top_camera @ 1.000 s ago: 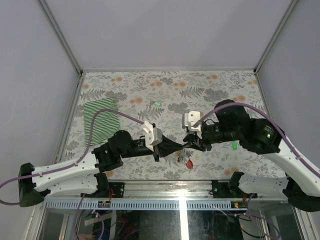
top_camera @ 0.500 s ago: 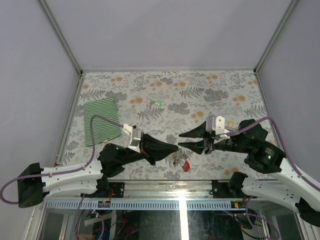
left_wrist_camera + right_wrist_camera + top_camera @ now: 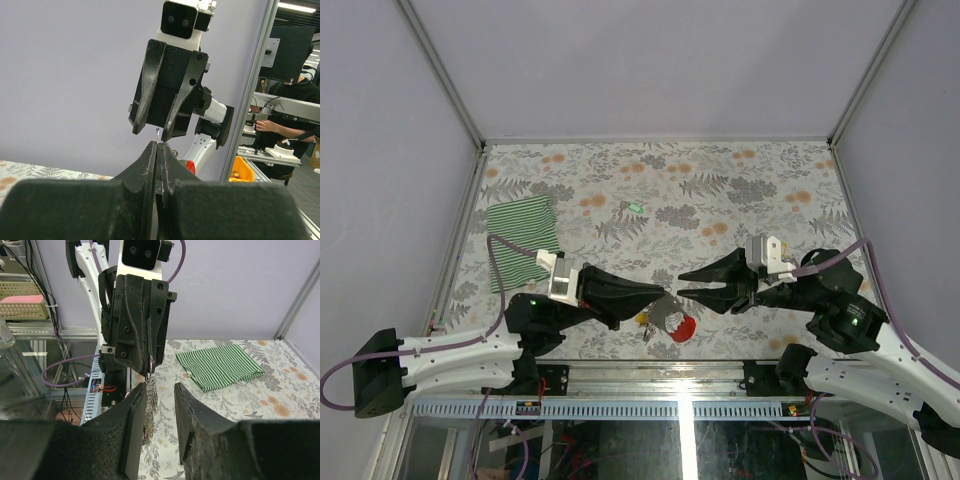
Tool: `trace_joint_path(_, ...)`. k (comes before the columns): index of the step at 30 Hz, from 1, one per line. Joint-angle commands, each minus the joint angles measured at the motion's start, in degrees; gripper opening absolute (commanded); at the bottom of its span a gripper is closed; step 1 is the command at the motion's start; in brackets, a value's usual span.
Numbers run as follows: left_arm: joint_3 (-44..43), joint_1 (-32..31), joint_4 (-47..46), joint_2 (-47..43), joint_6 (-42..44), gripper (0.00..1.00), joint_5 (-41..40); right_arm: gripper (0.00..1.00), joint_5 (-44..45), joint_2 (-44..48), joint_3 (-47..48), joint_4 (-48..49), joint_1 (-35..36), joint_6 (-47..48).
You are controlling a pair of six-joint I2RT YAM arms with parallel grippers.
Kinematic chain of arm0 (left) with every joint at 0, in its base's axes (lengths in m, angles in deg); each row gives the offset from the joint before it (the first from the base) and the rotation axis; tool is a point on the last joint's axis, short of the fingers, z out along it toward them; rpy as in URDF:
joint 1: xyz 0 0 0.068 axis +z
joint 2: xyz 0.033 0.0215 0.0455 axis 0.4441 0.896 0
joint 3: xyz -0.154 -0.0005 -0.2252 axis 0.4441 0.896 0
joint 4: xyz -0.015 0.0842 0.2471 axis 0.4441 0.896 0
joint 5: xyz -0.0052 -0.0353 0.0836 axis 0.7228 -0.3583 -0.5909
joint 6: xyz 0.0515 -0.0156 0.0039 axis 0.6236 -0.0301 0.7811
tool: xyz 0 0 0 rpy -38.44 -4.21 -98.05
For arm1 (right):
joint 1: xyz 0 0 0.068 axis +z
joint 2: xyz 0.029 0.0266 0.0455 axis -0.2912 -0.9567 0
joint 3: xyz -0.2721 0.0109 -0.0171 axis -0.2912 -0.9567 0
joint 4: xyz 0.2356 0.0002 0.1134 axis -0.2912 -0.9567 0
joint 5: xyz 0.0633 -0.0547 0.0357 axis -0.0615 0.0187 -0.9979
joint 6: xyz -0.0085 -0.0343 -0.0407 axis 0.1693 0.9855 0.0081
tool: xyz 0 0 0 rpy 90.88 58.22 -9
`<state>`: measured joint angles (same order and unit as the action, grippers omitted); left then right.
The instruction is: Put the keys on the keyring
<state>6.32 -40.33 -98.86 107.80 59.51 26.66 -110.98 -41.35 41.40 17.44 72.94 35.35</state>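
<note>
My left gripper (image 3: 667,296) is shut on the keyring (image 3: 672,322), which hangs below its tip over the near table edge: a grey strip with a red oval loop (image 3: 684,329). A yellow key head (image 3: 642,318) shows beside the strip. One green key (image 3: 635,208) lies alone on the floral table farther back. My right gripper (image 3: 681,282) faces the left one tip to tip, open and holding nothing. In the left wrist view the shut left gripper (image 3: 158,144) pinches a thin metal piece. In the right wrist view the open right gripper (image 3: 160,390) has the hanging strip (image 3: 150,401) by its left finger.
A folded green striped cloth (image 3: 520,240) lies at the table's left side, also seen as the cloth (image 3: 220,365) in the right wrist view. Metal frame posts stand at the table's corners. The near edge drops to a cable tray (image 3: 620,408).
The right arm has turned and now points its open jaws at the left gripper. The left gripper drew back left and lifted the keyring higher.
</note>
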Motion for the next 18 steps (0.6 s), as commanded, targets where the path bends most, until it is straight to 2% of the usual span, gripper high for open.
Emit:
trace_joint_path(1,-0.4,0.2,-5.4,-1.0,0.4,0.0,-0.8,0.35,-0.8,0.7,-0.5,5.1,0.5,-2.0)
trace_joint_path(18,-2.9,0.2,-5.0,1.4,0.4,0.0,1.9,0.33,-3.5,-1.9,-0.5,6.1,0.5,-3.0)
